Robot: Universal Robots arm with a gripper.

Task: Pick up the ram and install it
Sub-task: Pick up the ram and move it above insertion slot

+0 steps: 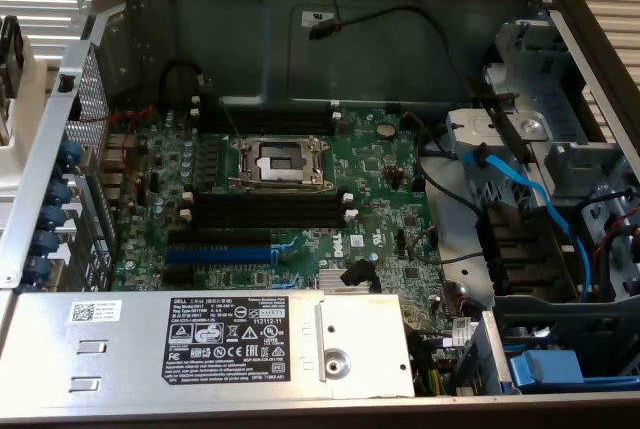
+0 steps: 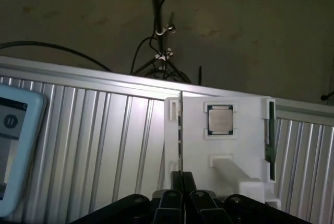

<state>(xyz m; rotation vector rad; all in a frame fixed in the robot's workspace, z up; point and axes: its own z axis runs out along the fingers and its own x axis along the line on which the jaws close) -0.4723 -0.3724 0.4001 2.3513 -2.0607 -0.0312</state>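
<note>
Currently the open computer case (image 1: 300, 29) lies flat on the ribbed metal table (image 2: 104, 140), with its green motherboard (image 1: 380, 164) exposed. A silver power supply cover (image 1: 120, 349) with a black label runs along the case's near edge in the exterior view. On the motherboard, the metal-framed processor socket (image 1: 280, 161) sits near the middle. The long black slots (image 1: 265, 211) with white end clips lie between the socket and the blue slot (image 1: 215, 254). A blue cable (image 1: 520, 189) curves across the drive bay at the exterior view's right.

In the wrist view, a white holder (image 2: 245, 145) stands on the ribbed table. A pale blue device (image 2: 13, 145) lies well apart from it on the same surface.

The ram (image 2: 180, 130) is held upright above the holder and is seen edge-on as a thin dark line. Its near end runs down between the black fingers (image 2: 171, 200).

The claw (image 2: 182, 195) is narrow, its fingers drawn together on the ram's edge.

A second green strip (image 2: 270, 130) stands in a slit at the holder's far side. A square processor chip (image 2: 221, 119) rests in a recess of the holder.
</note>
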